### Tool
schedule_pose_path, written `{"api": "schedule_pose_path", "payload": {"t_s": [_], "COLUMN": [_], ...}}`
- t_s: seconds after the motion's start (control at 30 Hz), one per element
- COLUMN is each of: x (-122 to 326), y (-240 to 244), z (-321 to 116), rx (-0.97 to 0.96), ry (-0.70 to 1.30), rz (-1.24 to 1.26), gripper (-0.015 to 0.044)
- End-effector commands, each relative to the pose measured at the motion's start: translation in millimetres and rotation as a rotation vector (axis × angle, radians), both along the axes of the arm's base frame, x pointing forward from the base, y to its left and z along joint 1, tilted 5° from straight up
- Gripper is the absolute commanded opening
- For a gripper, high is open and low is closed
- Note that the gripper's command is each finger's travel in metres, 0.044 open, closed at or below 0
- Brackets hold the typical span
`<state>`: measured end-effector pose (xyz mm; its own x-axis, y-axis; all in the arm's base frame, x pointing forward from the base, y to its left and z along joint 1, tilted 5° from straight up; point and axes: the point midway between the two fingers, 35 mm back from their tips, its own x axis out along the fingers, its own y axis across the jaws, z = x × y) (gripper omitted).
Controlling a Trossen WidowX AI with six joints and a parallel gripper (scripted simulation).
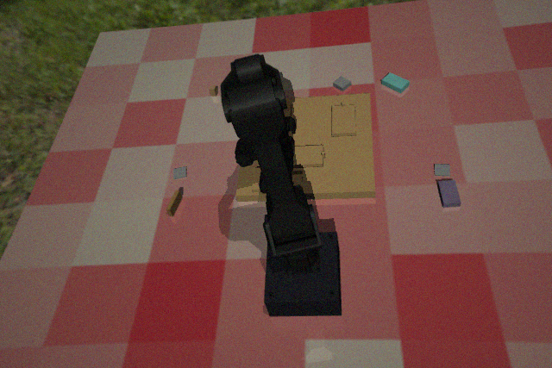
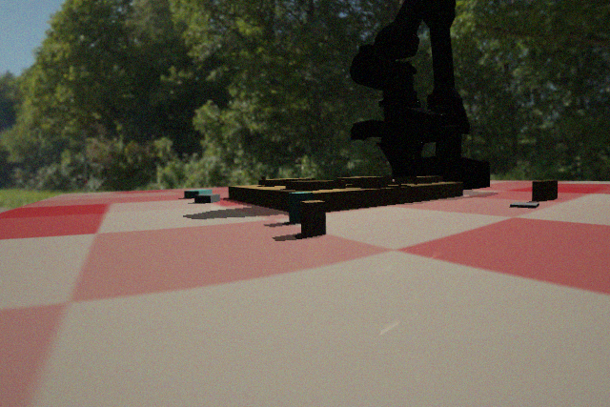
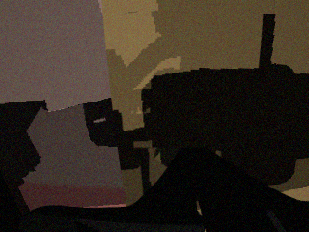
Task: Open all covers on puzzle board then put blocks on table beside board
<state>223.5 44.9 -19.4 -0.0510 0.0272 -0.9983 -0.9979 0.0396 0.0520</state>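
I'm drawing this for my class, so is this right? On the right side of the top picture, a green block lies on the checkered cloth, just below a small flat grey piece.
Not quite: the block is purple, not green, as the top view shows. It does lie on the checkered cloth, just below a small flat grey piece.

- We see a flat, rectangular, yellow-brown puzzle board (image 1: 349, 181) (image 2: 389, 197) (image 3: 129, 29) lying on the bench, partly hidden.
- We see one rectangular cover (image 1: 343, 121) flat near its far right corner.
- We see another cover (image 1: 311, 157) near the middle, partly hidden.
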Motion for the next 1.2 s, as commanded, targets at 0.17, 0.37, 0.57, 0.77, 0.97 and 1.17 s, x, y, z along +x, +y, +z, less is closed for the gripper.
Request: {"api": "schedule_pose_path", "payload": {"t_s": [0.17, 0.37, 0.57, 0.77, 0.97, 1.17], "x": [0, -1, -2, -1, 0, 1], "y": [11, 17, 23, 24, 24, 25], "z": [0, 1, 1, 6, 14, 21], "rx": [0.008, 0.009, 0.010, 0.010, 0.010, 0.010], "ry": [0.000, 0.001, 0.001, 0.001, 0.001, 0.001], "rz": [-0.002, -0.002, -0.002, -0.002, -0.002, -0.002], "gripper": [0.0000, 0.0000, 0.0000, 0.0000, 0.0000, 0.0000]}}
